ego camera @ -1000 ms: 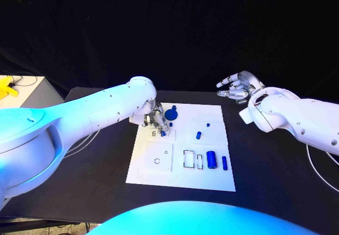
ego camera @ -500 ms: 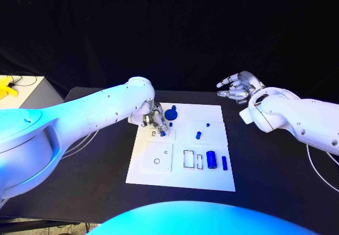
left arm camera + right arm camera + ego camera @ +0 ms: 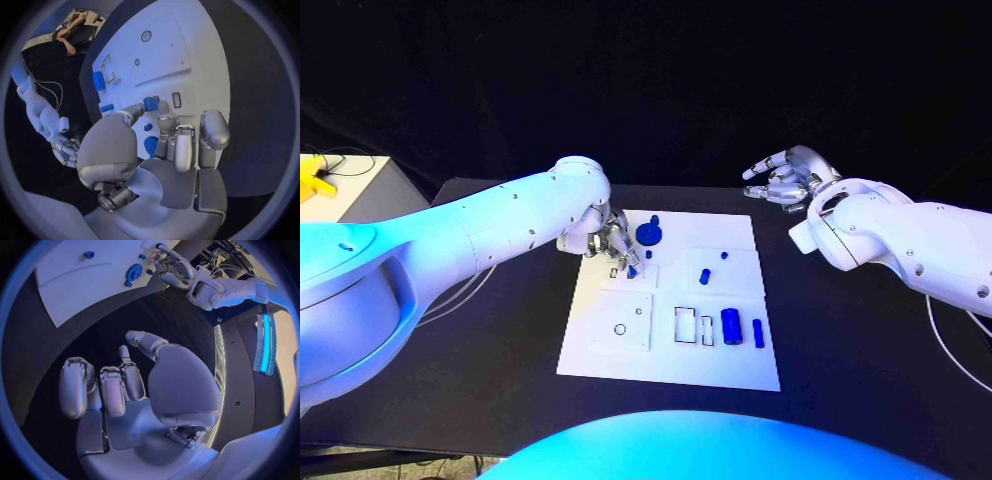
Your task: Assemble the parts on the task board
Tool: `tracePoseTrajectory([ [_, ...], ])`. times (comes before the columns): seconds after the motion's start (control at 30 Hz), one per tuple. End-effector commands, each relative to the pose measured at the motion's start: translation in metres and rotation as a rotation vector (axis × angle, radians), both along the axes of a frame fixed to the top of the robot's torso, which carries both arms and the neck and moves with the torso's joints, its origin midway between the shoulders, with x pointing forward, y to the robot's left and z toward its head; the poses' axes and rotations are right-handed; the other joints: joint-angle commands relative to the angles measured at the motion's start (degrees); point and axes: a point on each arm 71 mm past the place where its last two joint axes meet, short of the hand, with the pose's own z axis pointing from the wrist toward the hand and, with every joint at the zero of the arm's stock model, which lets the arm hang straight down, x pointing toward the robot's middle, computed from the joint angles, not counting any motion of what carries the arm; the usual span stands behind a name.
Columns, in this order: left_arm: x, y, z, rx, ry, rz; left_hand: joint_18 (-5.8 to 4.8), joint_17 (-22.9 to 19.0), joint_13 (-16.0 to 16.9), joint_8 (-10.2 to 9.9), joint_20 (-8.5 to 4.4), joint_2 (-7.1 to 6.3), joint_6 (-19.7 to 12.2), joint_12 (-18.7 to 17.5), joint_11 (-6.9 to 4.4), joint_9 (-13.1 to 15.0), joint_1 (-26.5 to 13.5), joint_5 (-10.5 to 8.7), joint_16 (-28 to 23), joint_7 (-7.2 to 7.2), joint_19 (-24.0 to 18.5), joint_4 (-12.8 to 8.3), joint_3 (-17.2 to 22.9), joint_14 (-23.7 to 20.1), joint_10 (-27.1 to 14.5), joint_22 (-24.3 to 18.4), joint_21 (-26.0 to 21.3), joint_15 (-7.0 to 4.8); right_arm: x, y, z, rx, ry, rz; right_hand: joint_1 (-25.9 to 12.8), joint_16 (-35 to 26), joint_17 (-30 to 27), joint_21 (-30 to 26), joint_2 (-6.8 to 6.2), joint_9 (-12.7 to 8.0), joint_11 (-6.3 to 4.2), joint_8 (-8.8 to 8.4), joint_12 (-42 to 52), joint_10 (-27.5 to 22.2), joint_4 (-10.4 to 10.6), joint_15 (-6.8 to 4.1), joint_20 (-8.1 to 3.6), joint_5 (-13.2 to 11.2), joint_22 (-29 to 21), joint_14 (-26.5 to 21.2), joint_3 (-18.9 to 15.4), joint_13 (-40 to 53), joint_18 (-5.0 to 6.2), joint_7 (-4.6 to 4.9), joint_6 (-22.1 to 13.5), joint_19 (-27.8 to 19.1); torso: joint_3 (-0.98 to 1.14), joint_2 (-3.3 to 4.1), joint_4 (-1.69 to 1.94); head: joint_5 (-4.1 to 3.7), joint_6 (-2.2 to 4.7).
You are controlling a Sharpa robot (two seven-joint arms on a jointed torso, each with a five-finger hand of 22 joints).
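board (image 3: pixel 668 345): white, matt, smooth | parts (image 3: pixel 730 322): blue, plastic-looking, smooth | hands (image 3: pixel 165 150): silver, metallic sheen | arms (image 3: pixel 488 230): white, glossy shell | table (image 3: pixel 848 370): black, matt

Robot lab or test cell. Black bench (image 3: pixel 848 330) against black curtains (image 3: pixel 661 80) closing off the back. White task board (image 3: pixel 678 350) with small blue parts sits mid-bench, a staged setup. White side cabinet (image 3: pixel 380 190) at the far left with a yellow object (image 3: pixel 315 178) and loose cables (image 3: pixel 343 160). Lit blue strip (image 3: pixel 267 342) on equipment beside the bench.
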Motion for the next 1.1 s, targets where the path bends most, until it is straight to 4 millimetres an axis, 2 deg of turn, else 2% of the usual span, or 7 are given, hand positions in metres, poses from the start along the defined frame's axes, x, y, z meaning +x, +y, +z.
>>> tracePoseTrajectory([
  [0.03,0.0009,0.0093,-0.0039,0.059,-0.026,0.016,-0.59,12.66,0.10,-0.10,-0.11,0.21,0.38,0.04,0.01,0.07,0.64,-0.31,0.22,-0.12,0.21,0.01,-0.21,5.32,0.59,0.09,-0.06,-0.48,-0.0006,0.0011,-0.0006,-0.006,0.002,0.017,0.26,-0.15,9.39,-0.32,-0.43,-0.09,0.06,0.21,-0.33,-0.30,0.30,-0.16,-0.20,0.23,9.02,4.47,-0.01,4.42,0.65,0.09,-0.39,2.16,0.02,-0.02,0.02,0.08,0.00],
  [0.6,-0.0007,0.0090,-0.0036,0.050,-0.017,0.012,-0.61,12.80,0.23,-0.66,-0.13,0.02,0.67,-0.07,-0.06,0.26,3.41,-4.26,0.29,-0.20,0.25,0.93,-2.31,5.37,0.69,0.17,-0.08,-0.50,-0.0010,0.0012,-0.0013,-0.007,0.006,0.020,0.26,-0.15,9.39,-0.32,-0.43,-0.09,0.06,0.21,-0.33,-0.30,0.30,-0.16,-0.20,0.23,9.02,4.47,-0.01,4.42,0.65,0.09,-0.39,2.16,0.06,-0.02,-0.02,0.04,0.00],
  [1.1,-0.0040,0.0010,-0.0028,0.013,-0.008,0.003,-0.56,12.83,0.04,-1.08,-0.12,0.18,0.68,-0.31,-0.09,0.33,6.14,-5.85,0.29,-0.24,0.07,0.73,-2.79,5.38,0.54,-0.07,-0.28,-0.49,-0.0011,0.0018,-0.0015,-0.007,0.007,0.022,0.33,-0.15,9.40,-0.27,-0.39,-0.09,0.04,0.32,-0.28,-0.23,0.38,-0.17,-0.20,0.26,9.04,4.47,0.01,4.49,0.64,0.07,-0.38,2.19,0.03,0.02,0.01,0.02,0.00],
])
